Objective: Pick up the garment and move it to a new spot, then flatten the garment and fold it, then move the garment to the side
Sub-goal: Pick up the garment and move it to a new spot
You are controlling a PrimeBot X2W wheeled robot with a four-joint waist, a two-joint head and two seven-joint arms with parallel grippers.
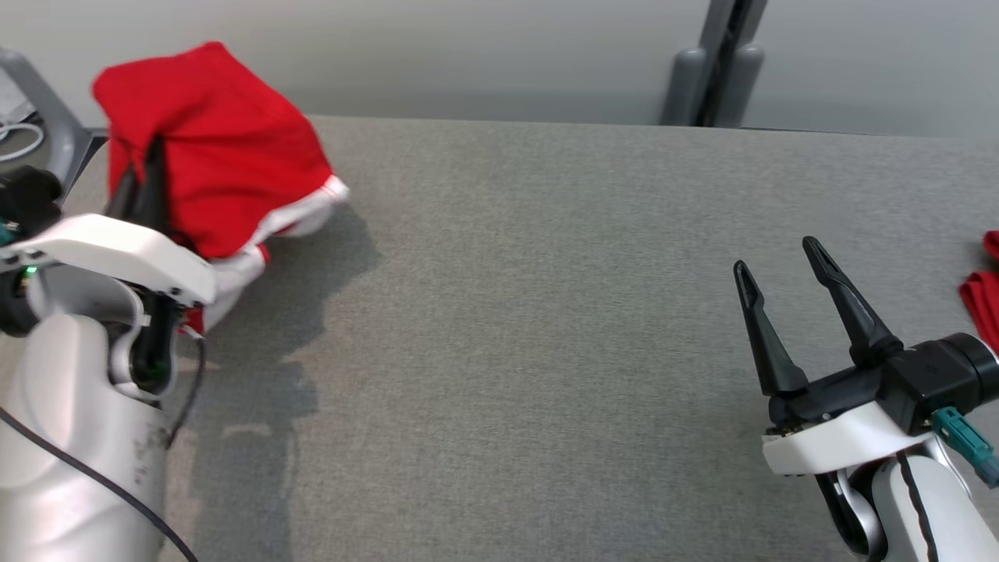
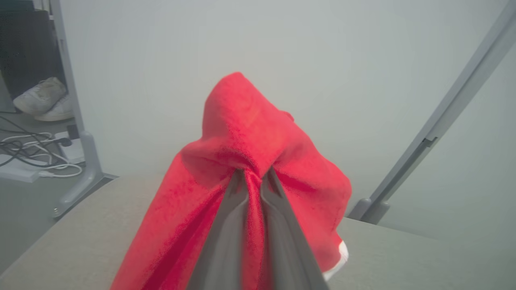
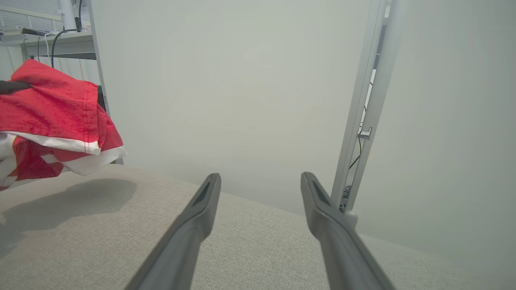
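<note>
Glossy white forearms [image 1: 70, 437], long black fingers [image 1: 847, 300] (teal connector [image 1: 966, 443], black cable [image 1: 101, 485])

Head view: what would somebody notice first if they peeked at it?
The bright red garment with white trim jumps out first: it hangs bunched above the far left of the grey table, pinched in the robot's left hand. Next comes the right hand at the lower right, wide open and holding nothing.
</note>
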